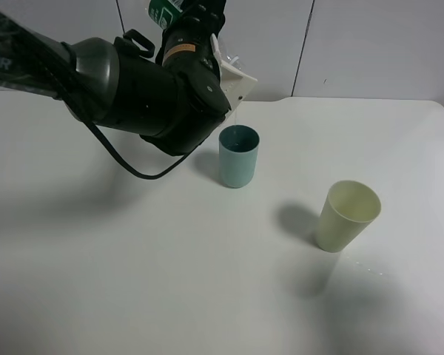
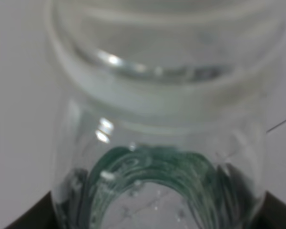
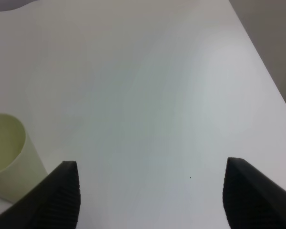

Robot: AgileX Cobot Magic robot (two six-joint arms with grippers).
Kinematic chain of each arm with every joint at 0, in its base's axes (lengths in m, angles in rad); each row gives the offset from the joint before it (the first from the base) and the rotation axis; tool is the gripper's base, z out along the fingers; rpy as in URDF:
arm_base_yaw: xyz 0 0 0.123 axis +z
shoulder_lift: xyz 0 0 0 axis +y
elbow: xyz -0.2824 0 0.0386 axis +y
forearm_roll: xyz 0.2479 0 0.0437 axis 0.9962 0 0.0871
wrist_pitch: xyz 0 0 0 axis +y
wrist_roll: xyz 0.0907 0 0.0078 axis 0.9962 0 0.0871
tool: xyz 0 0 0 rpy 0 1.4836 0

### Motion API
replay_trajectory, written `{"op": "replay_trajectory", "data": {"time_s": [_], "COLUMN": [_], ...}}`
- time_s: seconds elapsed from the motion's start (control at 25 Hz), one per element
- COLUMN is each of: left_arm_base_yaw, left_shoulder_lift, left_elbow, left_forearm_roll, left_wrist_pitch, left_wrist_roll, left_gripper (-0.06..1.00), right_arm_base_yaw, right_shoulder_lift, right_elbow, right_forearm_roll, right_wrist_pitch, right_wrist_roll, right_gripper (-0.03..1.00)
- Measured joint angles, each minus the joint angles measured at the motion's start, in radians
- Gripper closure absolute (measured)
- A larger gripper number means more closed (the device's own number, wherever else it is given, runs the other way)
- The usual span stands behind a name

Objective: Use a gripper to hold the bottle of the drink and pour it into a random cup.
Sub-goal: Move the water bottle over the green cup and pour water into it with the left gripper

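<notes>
One small clear bottle [image 1: 223, 50] with a green label hangs tipped over well above the counter [image 1: 133, 288], its open mouth pointing down toward the teal cup [image 1: 238, 157] just beneath it. The pour looks to be the step in hand: a thin thread of liquid seems to fall from the mouth into that cup, though it is too faint to be sure, and the cup's dark inside does not show how full it is. The left gripper [image 1: 200, 31] is clenched around the bottle's body; in its wrist view the bottle [image 2: 157, 143] fills nearly the whole picture, with the black fingers [image 2: 24, 220] just showing at either side. The next move, as I judge it, calls for holding the mouth steady over the rim, tipping a little more only if the flow stops, then righting the bottle without dragging drops across the counter. The right gripper [image 3: 159, 202] has its jaws wide apart and grasps nothing, hovering over bare counter near the pale yellow cup [image 3: 7, 155], which stands well apart from the teal one.
</notes>
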Motion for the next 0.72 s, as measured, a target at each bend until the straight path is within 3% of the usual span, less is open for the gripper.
{"op": "replay_trajectory", "data": {"time_s": [0.36,0.6,0.72], "left_arm_base_yaw": [0.000,0.000,0.000], "left_shoulder_lift": [0.000,-0.041,-0.102], "left_elbow": [0.008,0.009,0.009], "left_forearm_roll": [-0.008,-0.101,-0.177], "left_wrist_pitch": [0.000,0.001,0.075], "left_wrist_roll": [-0.024,-0.145,-0.217], "left_gripper": [0.40,0.40,0.40], "right_arm_base_yaw": [0.000,0.000,0.000], "right_shoulder_lift": [0.000,0.000,0.000], "right_elbow": [0.000,0.000,0.000], "right_forearm_roll": [0.000,0.000,0.000], "right_wrist_pitch": [0.000,0.000,0.000], "right_wrist_roll": [0.000,0.000,0.000], "right_gripper": [0.33,0.33,0.33]}}
